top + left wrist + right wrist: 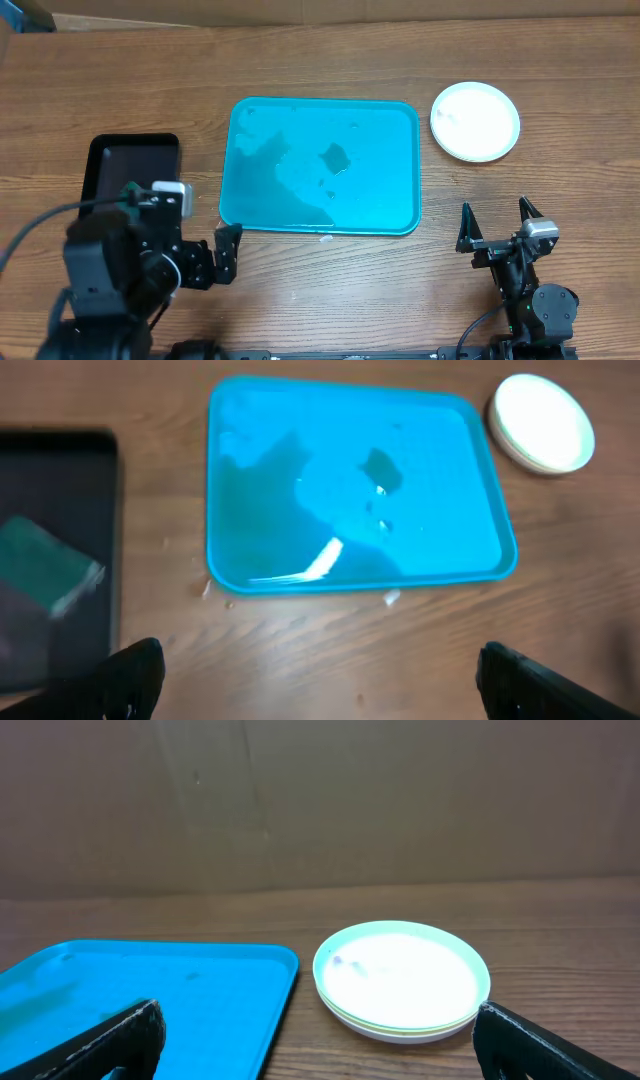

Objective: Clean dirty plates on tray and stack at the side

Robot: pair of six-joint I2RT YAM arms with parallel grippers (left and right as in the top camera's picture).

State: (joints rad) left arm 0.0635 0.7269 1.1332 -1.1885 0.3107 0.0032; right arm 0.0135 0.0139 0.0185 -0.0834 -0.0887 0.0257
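A: Where do the plates (475,121) sit?
B: Stacked in one pile at the upper right of the overhead view, on the wooden worktop (560,60). They are just off the upper right corner of the tray (385,170) and not touching it. From the right wrist the rims read light teal on top, yellow-green under it and white at the bottom, and the top centre looks clean
A: And the tray itself?
B: Middle of the frame, carrying wet-looking patches and one dark blot near its centre
A: The jaws?
B: Both pairs are released, spread wide, grasping nothing. The left jaws are near the tray's lower left corner, and the right jaws are at lower right, below the plates. A black tray (133,170) lies at the left with a blurred green thing (45,565) in it
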